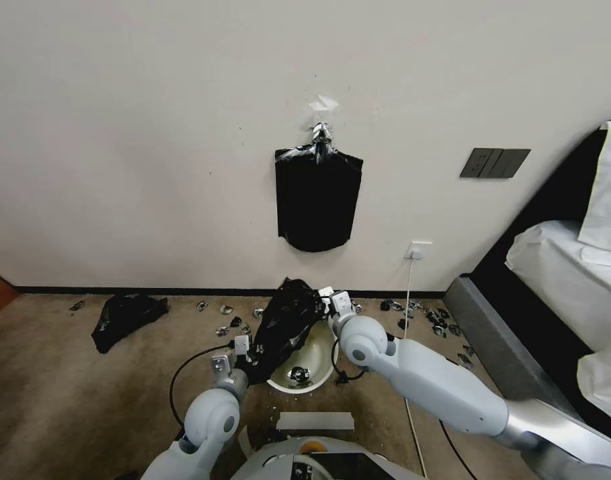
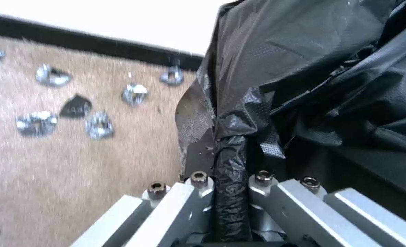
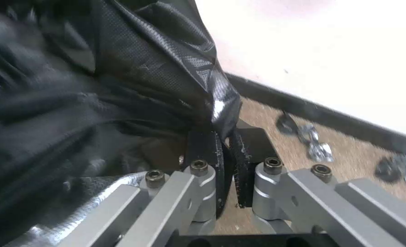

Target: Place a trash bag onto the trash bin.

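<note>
So the trash bag [image 1: 286, 327] was stretched between both hands, left hand [image 2: 230, 192] clenched on a twisted edge, right hand [image 3: 226, 161] pinching the opposite edge. Below them, the trash bin [image 1: 318, 373] lay mostly uncovered, so fitting wasn't done.

Tan carpet [image 1: 65, 393] — cream bin [image 1: 318, 373], black heap [image 1: 126, 319], foil scraps [image 1: 226, 327]

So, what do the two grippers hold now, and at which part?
Both hold the trash bag over the trash bin: the left gripper clamps a twisted strip of its edge, the right gripper pinches a thin fold.
</note>
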Controlling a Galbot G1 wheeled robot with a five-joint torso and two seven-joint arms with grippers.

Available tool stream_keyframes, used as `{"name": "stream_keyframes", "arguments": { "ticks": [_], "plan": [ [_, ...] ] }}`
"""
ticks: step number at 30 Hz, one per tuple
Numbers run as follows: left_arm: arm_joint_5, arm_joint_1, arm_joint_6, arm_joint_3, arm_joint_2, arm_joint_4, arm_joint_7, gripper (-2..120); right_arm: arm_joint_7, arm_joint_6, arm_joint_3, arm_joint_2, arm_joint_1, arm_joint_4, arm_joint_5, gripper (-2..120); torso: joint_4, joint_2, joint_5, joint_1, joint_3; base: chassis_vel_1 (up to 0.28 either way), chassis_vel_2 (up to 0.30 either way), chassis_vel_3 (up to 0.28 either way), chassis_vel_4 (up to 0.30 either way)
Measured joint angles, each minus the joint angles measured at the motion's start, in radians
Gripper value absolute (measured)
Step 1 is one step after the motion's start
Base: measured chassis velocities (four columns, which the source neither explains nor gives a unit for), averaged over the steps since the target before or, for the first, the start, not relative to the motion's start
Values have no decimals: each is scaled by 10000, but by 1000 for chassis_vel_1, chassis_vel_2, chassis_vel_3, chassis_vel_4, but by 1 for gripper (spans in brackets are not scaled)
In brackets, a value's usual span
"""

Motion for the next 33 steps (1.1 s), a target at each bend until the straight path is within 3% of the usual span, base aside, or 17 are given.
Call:
{"name": "stream_keyframes", "arguments": {
  "ticks": [18,33],
  "plan": [
    [-174,-153,-732,-494,-357,-132,395,1,-436,-13,753,-906,-1256,611,504,7,1,1,-1,0,0,0,0,0,0],
    [-354,-564,-1057,-730,-908,129,114,1,-499,216,418,-675,-2104,1020,-35,7,1,1,-1,0,0,0,0,0,0]
  ]
}}
